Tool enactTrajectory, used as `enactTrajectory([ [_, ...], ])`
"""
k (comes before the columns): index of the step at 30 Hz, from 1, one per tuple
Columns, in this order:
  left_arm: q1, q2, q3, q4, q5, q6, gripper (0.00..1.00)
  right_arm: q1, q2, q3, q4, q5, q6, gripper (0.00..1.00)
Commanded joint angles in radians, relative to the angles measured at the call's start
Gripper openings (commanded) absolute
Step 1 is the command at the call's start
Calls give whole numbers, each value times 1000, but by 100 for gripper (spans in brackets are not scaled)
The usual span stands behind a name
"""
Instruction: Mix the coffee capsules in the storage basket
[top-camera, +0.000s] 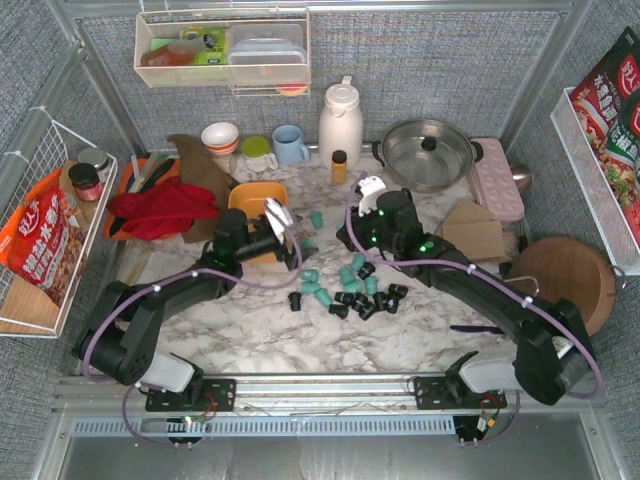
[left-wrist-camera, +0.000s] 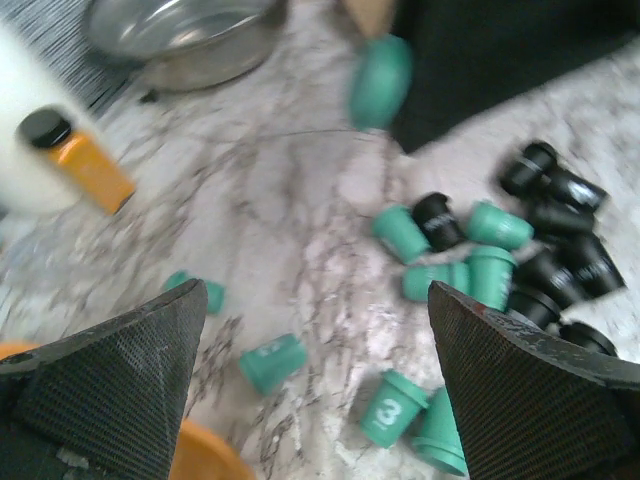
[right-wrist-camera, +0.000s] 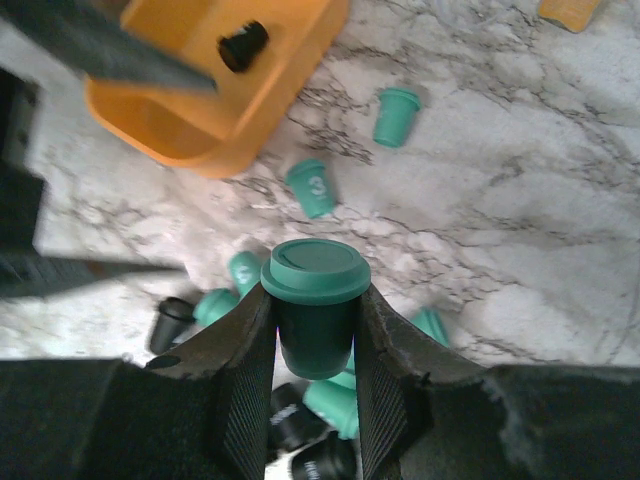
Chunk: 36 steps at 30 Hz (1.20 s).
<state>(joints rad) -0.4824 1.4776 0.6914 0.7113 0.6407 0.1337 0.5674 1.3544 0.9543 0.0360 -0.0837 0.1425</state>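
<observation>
The orange storage basket (top-camera: 250, 196) (right-wrist-camera: 250, 120) sits left of centre, and a black capsule (right-wrist-camera: 243, 45) shows within its outline. Teal and black coffee capsules (top-camera: 360, 290) lie scattered on the marble to its right. My right gripper (right-wrist-camera: 315, 310) (top-camera: 357, 243) is shut on an upright teal capsule (right-wrist-camera: 315, 275), held above the pile and seen aloft from the left wrist view (left-wrist-camera: 380, 80). My left gripper (left-wrist-camera: 318, 300) (top-camera: 290, 232) hovers wide open beside the basket, above loose teal capsules (left-wrist-camera: 392, 408), with nothing between its fingers.
A steel pot (top-camera: 428, 152), white thermos (top-camera: 340, 122) and small orange bottle (top-camera: 339, 165) stand behind. A red cloth (top-camera: 160, 210) lies left of the basket. A pink tray (top-camera: 495, 175) and round wooden board (top-camera: 570, 280) are at the right.
</observation>
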Motion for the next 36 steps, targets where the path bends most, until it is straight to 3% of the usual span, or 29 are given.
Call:
enactTrajectory([
  [1, -93, -38, -56, 35, 90, 328, 99, -1, -72, -29, 95, -77, 205, 13],
  [7, -196, -44, -70, 36, -49, 382, 99, 9, -105, -90, 220, -168, 353, 13],
  [14, -228, -86, -101, 115, -192, 374, 99, 29, -60, -94, 260, -208, 401, 13],
  [21, -229, -119, -112, 132, -196, 381, 94, 49, -20, -82, 268, -210, 411, 13],
  [26, -230, -132, -125, 158, -110, 366, 81, 52, 1, -74, 275, -208, 417, 13],
  [31, -229, -133, -127, 159, -106, 368, 55, 53, -4, -74, 274, -206, 416, 15],
  [33, -229, -131, -123, 154, -122, 372, 43, 54, -8, -73, 269, -205, 415, 21],
  [36, -229, -128, -121, 149, -181, 360, 33, 53, -22, -69, 235, -194, 402, 43],
])
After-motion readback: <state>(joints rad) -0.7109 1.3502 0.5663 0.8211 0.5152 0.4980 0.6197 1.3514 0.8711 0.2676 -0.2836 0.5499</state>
